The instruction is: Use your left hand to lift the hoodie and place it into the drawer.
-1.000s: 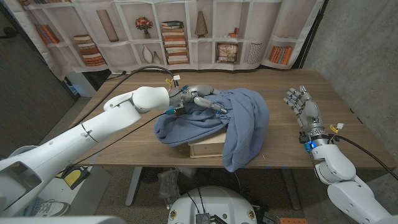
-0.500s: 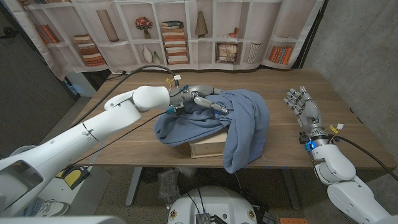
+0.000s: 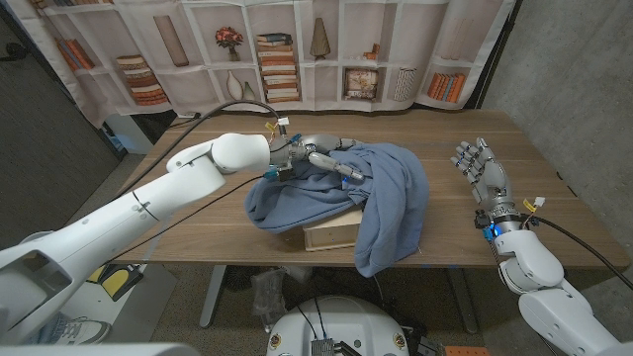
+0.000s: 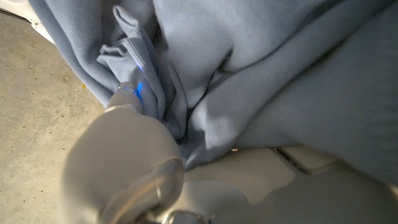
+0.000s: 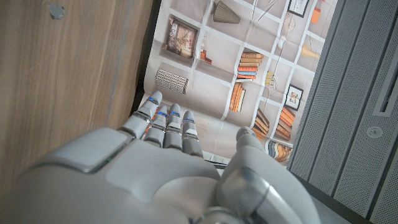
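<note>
At the blue hoodie near its far-left folds, the left hand is seen with fingers extended over the cloth; in the left wrist view a fingertip is pressed among bunched fabric; the hoodie is draped over a pale wooden drawer at the surface's near edge, one part hung past that edge; the right hand is held upright well apart on the right, fingers extended and holding nothing; bare wood is left between it and the hoodie.
</note>
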Robot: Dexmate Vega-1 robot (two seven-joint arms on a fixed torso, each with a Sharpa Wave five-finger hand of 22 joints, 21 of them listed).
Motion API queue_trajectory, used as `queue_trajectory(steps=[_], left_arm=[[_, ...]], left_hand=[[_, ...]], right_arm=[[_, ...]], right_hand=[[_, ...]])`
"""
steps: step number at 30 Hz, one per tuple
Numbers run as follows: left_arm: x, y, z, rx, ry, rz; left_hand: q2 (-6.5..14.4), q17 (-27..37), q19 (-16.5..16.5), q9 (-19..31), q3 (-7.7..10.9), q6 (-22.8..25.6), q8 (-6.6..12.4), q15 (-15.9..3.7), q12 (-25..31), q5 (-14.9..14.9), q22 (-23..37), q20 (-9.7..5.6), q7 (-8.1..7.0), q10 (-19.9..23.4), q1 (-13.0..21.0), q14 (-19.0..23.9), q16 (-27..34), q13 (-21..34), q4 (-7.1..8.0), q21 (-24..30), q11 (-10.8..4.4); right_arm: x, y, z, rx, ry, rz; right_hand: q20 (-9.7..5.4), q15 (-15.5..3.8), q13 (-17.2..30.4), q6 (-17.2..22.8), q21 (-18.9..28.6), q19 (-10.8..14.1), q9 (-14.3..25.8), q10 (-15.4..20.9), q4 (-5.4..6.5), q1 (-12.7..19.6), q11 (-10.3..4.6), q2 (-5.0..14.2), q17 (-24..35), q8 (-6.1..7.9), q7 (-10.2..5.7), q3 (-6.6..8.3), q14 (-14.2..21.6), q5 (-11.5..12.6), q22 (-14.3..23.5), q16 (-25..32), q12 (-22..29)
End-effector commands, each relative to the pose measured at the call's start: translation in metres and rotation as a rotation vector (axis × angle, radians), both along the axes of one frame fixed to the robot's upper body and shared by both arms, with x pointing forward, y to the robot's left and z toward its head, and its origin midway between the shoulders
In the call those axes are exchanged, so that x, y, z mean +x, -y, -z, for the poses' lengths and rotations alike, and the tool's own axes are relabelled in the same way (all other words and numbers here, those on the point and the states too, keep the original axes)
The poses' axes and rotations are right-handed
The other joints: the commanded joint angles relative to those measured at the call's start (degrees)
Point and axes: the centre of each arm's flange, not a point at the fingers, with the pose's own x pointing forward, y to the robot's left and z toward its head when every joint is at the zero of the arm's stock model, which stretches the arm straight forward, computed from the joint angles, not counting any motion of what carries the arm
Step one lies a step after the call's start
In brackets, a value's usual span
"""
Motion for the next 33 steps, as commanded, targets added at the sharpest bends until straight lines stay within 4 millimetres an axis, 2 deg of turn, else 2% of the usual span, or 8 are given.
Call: queue_trajectory(steps=[1, 22, 33], left_arm=[[-0.002, 0.002, -0.006, 0.017, 0.022, 0.013], [-0.016, 0.006, -0.019, 0.005, 0.069, 0.018], [-0.022, 0.002, -0.023, -0.013, 0.082, 0.026]], left_hand=[[-0.3, -0.2, -0.7, -0.2, -0.57, -1.3, 0.2, 0.24, 0.0, 0.4, 0.0, 0.1, -0.13, -1.2, -0.6, -0.9, 0.2, -0.3, 0.05, -0.5, 0.04], [-0.1, -0.8, -0.9, -0.6, -1.15, 1.0, 1.7, 0.29, 0.8, 0.8, 0.1, 0.07, 0.82, -0.7, -0.6, -0.8, 0.7, -1.3, 0.03, -1.4, 0.29], [0.3, -1.0, -0.6, -0.7, -1.28, 2.0, 2.09, 0.42, 1.1, 1.0, 0.1, 0.05, 1.31, -0.2, -0.7, -0.5, 0.9, -1.7, 0.1, -1.6, 0.36]], right_arm=[[0.0, -0.001, -0.003, -0.007, 0.006, 0.005], [0.001, 0.001, -0.007, -0.009, 0.001, 0.012], [-0.004, 0.0, -0.006, -0.003, 0.004, 0.017]], right_hand=[[0.2, 0.04, 0.2, 0.5, -0.3, 0.4, 0.1, 0.4, -0.28, -0.3, 0.11, 0.35, 0.2, 0.18, 0.2, -0.14, 0.5, 0.1, 0.3, -0.1, -0.1], [0.21, 0.07, 0.2, 0.5, -0.3, 0.4, 0.1, 0.3, -0.32, -0.3, 0.01, 0.35, 0.2, 0.16, 0.17, -0.16, 0.4, 0.1, 0.3, -0.2, -0.1], [0.2, 0.05, 0.2, 0.5, -0.4, 0.4, 0.1, 0.4, -0.32, -0.4, 0.07, 0.36, 0.2, 0.16, 0.22, -0.18, 0.4, 0.1, 0.3, -0.1, -0.1]])
